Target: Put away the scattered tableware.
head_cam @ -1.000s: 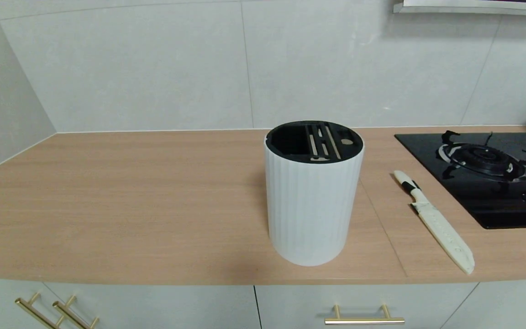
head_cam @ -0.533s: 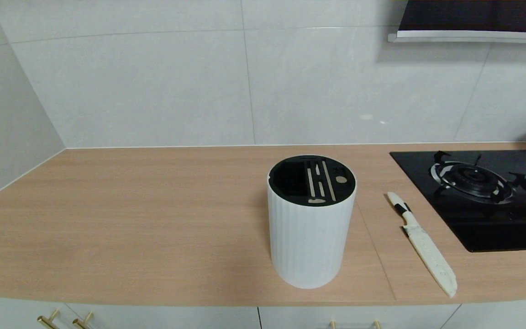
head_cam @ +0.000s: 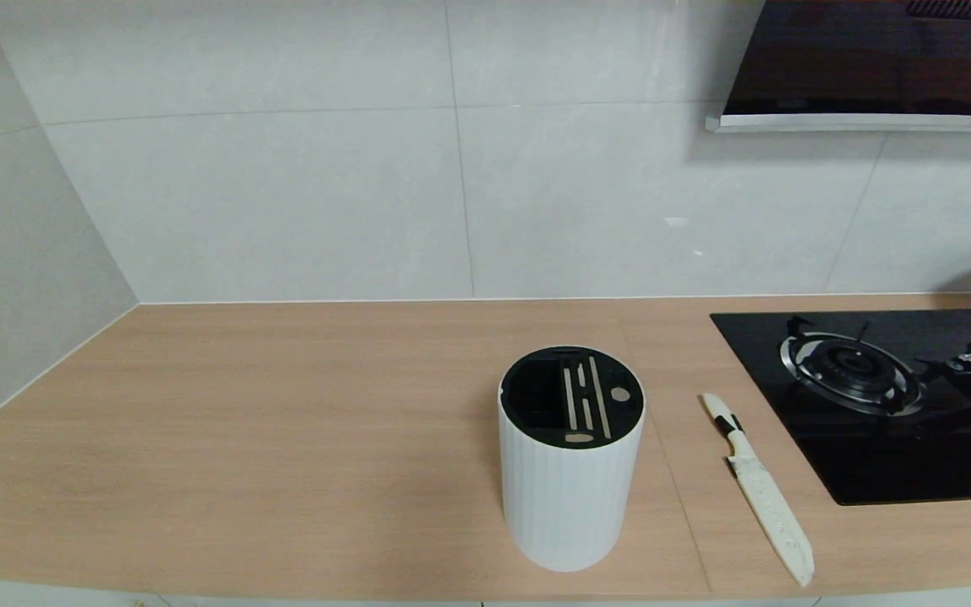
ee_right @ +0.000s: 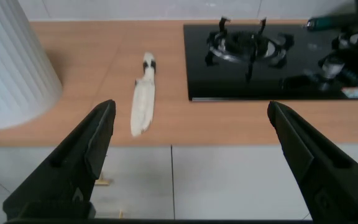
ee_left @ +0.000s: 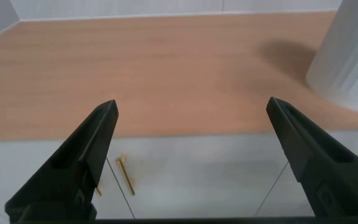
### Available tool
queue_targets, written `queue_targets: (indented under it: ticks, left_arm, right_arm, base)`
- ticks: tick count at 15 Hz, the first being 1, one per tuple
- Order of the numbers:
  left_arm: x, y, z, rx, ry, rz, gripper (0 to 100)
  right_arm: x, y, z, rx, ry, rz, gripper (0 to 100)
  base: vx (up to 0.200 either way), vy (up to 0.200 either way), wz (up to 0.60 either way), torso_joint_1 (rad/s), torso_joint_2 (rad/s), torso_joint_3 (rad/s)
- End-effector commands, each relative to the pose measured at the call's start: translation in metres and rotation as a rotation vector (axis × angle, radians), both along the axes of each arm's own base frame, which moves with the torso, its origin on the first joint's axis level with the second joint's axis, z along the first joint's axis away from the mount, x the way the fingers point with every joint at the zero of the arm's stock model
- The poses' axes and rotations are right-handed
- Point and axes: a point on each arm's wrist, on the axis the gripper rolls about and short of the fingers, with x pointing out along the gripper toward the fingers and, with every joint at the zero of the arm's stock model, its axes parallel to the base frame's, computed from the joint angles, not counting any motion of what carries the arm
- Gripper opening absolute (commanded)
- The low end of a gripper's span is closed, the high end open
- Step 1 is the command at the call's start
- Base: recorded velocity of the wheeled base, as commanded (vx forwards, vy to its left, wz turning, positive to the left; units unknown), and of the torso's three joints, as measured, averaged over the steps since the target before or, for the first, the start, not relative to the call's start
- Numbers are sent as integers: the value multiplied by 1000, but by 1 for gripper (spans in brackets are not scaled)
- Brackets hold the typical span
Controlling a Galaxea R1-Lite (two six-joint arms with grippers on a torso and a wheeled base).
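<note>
Ribbed white holder (head_cam: 571, 497), cream knife (head_cam: 759, 493), woodgrain counter (head_cam: 283, 438), left end effector (ee_left: 190, 104) agape, right end effector (ee_right: 190, 106) agape

Head view high, wrist views low off counter (head_cam: 283, 438), sharing holder (head_cam: 571, 480)

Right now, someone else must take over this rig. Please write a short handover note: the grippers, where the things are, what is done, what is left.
Left gripper: jaws open, empty, held low before the front edge of the counter.
Right gripper: jaws open, empty, also before the front edge, facing the knife.
The knife lies flat on the counter between the white holder and the stove, handle towards the wall.
Done: nothing yet; the holder's slots look empty.
Left: pick up the knife and slide it into a slot of the holder.
</note>
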Motion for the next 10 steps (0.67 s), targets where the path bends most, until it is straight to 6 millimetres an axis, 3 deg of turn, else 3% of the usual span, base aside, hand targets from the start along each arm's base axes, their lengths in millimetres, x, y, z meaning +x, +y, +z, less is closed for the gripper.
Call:
queue_targets:
  ticks: [1, 5, 10]
  left_arm:
    - [0, 0, 0, 0, 0, 0, 100]
    - [0, 0, 0, 0, 0, 0, 100]
    - [0, 0, 0, 0, 0, 0, 100]
  right_arm:
    - [0, 0, 0, 0, 1, 2, 100]
    - [0, 0, 0, 3, 1, -1, 100]
    - [0, 0, 0, 1, 1, -1, 100]
  base:
    - [0, 0, 0, 242, -481, -251]
    - [0, 0, 0, 207, -401, -207]
    - [0, 0, 0, 13, -25, -13]
